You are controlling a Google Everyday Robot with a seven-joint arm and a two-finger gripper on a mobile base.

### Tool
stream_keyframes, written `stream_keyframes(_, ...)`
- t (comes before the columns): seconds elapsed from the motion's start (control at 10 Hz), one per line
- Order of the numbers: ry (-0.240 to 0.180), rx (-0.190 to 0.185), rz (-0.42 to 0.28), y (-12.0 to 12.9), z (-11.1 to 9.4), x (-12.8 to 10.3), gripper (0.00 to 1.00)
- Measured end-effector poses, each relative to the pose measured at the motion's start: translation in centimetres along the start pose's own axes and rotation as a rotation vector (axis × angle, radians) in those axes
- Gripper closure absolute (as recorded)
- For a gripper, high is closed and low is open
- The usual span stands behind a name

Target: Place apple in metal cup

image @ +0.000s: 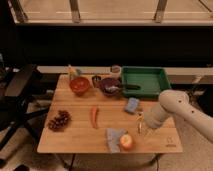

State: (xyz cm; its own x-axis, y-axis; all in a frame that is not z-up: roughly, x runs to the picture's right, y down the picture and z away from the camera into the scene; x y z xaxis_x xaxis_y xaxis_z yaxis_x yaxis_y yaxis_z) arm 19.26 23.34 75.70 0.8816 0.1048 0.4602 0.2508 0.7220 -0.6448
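- The apple [126, 142] lies near the front edge of the bench [75, 141], against the right side of a grey-blue cloth [114, 137].
- Your end effector [140, 125] hangs just up and to the right of the apple, pointing down. It is part open.
- The white arm [172, 107] reaches in from the right.
- A blue sponge [132, 105] lies just behind the end effector.
- The metal cup [96, 79] stands at the back of the bench, well apart from the apple, between an orange-red bowl [79, 85] and a dark purple bowl [110, 86].
- A green tray [142, 80] sits right of the purple bowl.
- A long red pepper [94, 116] lies mid-bench.
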Motion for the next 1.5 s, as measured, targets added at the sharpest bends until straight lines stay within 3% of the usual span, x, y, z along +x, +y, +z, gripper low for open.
stream_keyframes(0.3, -0.024, -0.067, -0.013, 0.9, 2.2, -0.4, 0.35)
stream_keyframes(0.7, -0.088, -0.113, -0.011, 1.6, 4.3, -1.2, 0.35)
stream_keyframes(1.0, -0.147, -0.116, -0.006, 2.0, 4.9, -2.0, 0.35)
stream_keyframes(1.5, -0.211, -0.083, -0.033, 1.5, 4.2, -3.9, 0.35)
